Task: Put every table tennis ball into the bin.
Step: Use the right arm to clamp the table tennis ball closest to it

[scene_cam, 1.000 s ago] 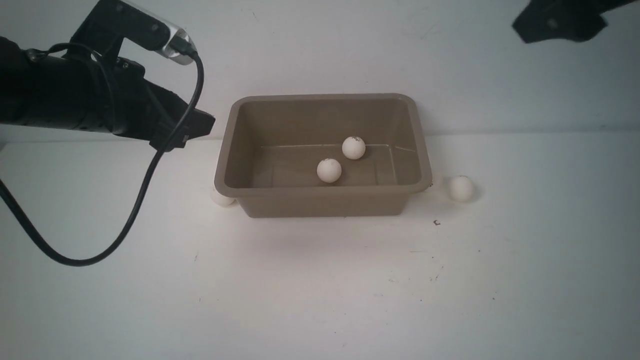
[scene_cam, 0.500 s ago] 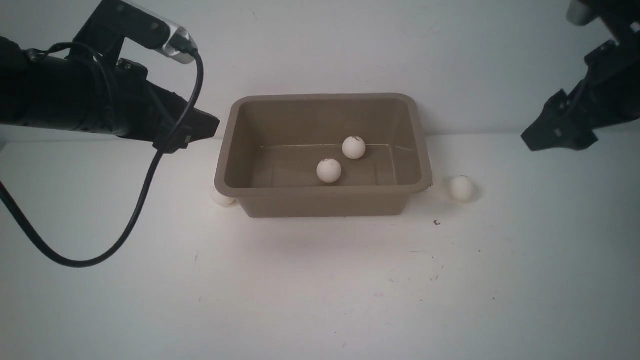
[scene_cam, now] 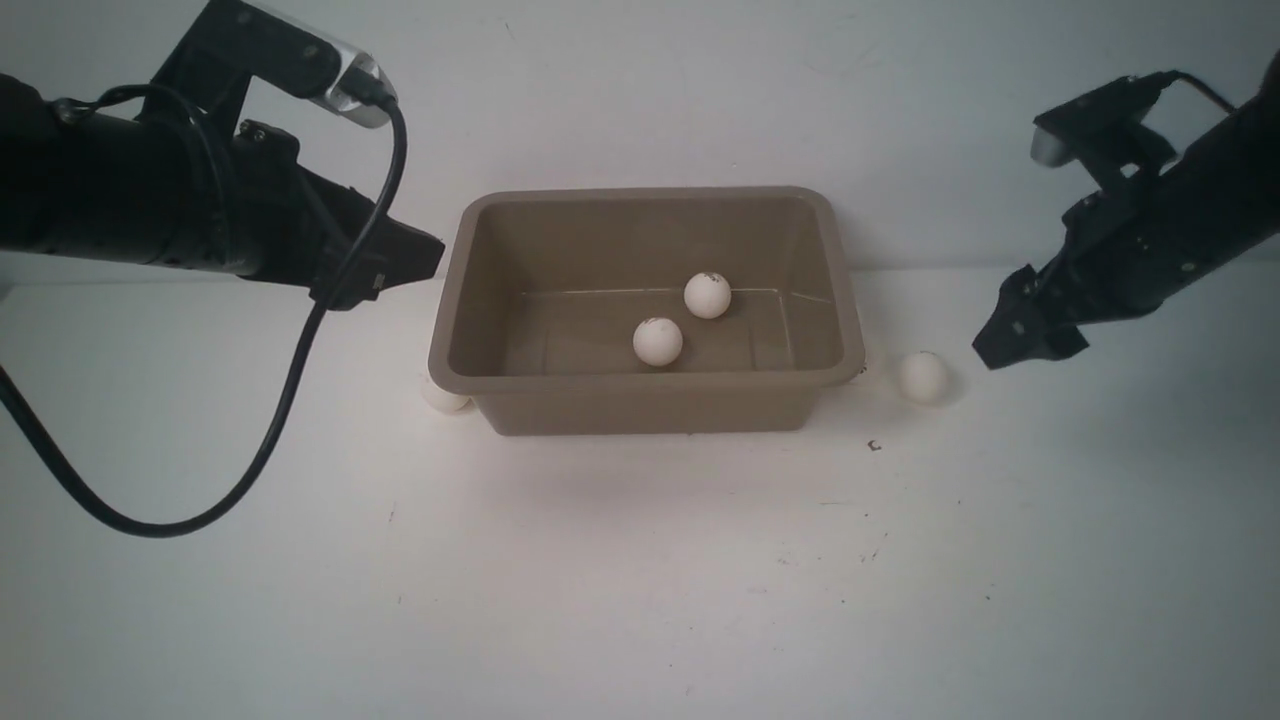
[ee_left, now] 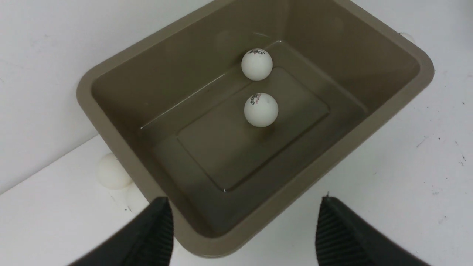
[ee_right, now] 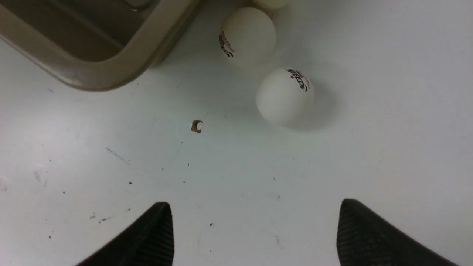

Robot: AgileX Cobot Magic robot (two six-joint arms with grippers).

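Right gripper [scene_cam: 1010, 345] hovers with jaws wide and empty, close to the right of a table tennis ball [scene_cam: 921, 377] on the table [scene_cam: 640, 580]. Its wrist view adds two more balls [ee_right: 247, 35] by the bin's right end (the front view hides them behind the rim). A fourth ball [scene_cam: 443, 397] peeks from under the near-left corner. Two balls [scene_cam: 658, 340] lie apart on the floor of the bin [scene_cam: 640, 410]. Left gripper [scene_cam: 415, 255], jaws apart and empty, hangs at the bin's left end. Only its wrist view shows a last ball [ee_left: 112, 171] beside the bin's left end.
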